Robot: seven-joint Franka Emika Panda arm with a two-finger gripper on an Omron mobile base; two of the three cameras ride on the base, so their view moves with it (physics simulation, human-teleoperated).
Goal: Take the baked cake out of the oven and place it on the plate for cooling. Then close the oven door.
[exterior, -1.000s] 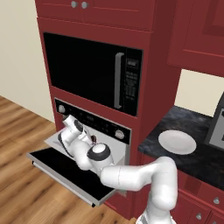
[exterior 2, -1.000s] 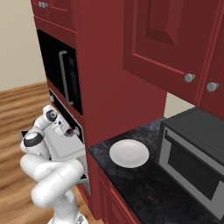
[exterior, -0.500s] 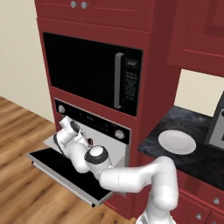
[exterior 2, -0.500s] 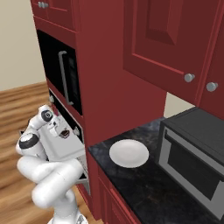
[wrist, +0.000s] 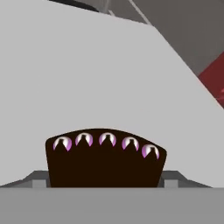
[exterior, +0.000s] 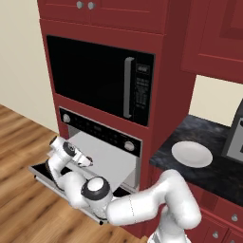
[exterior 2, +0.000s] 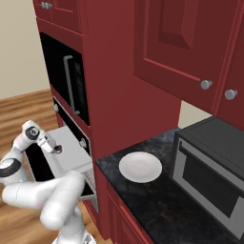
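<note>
Right up close in the hand view, the baked cake [wrist: 105, 159] fills the space where the gripper's [exterior: 88, 162] fingertips would show, so grip or release can't be told from that view alone. It is held above the oven's [exterior: 102, 142] pulled-out pale tray; the oven door [exterior: 45, 173] hangs open, the plate [exterior: 191, 154] waits on the dark counter [exterior: 223, 175].

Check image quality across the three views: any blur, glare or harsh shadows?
Left base view: sharp, flat lighting, no glare on the microwave glass. Right base view: equally crisp, the plate evenly lit. Hand view: the baked cake is nearly black, its detail lost except the pink dollops.
</note>
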